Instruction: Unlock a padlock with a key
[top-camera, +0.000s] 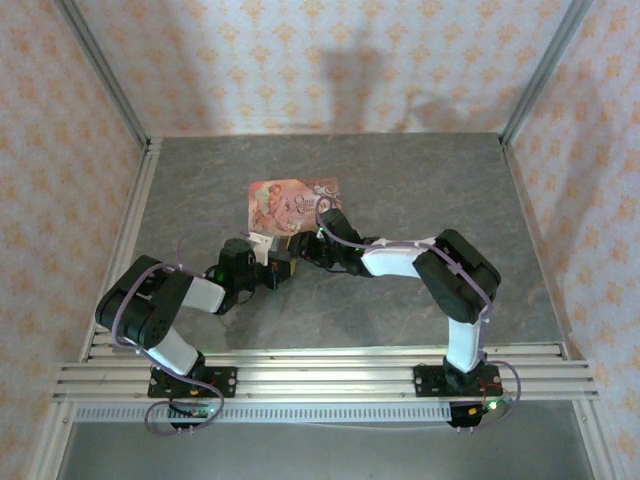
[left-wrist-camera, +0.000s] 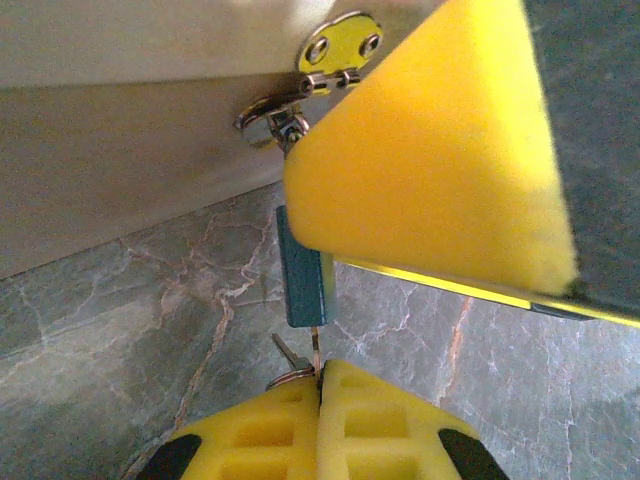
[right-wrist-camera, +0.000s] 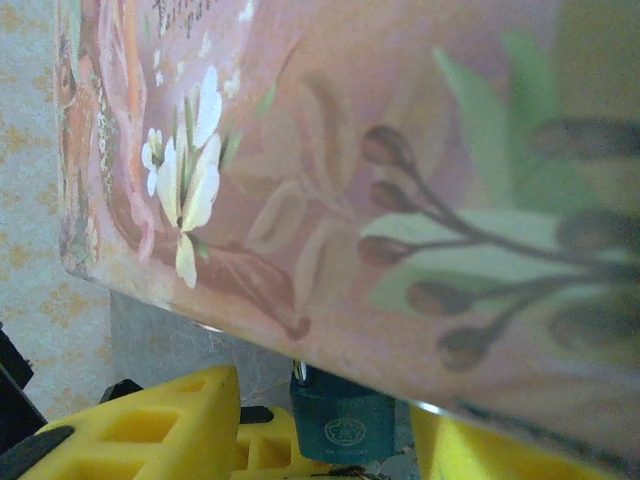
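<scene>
Grey marbled table, peachy patterned walls all round. The left pincer is pinched together on the key under the padlock; the right pincer sits apart, either side of it.

Soft even light, blurry close-ups.
Dim shadow on the back wall beyond the pink tin; close up I see its print smeared, the padlock beneath sharper.

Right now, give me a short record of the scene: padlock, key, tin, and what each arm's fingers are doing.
tin: pink, on the table
padlock: blue, hanging from the tin's hasp
key: tip at the padlock's underside
left gripper: fingers shut on the key
right gripper: fingers apart, flanking the padlock
</scene>
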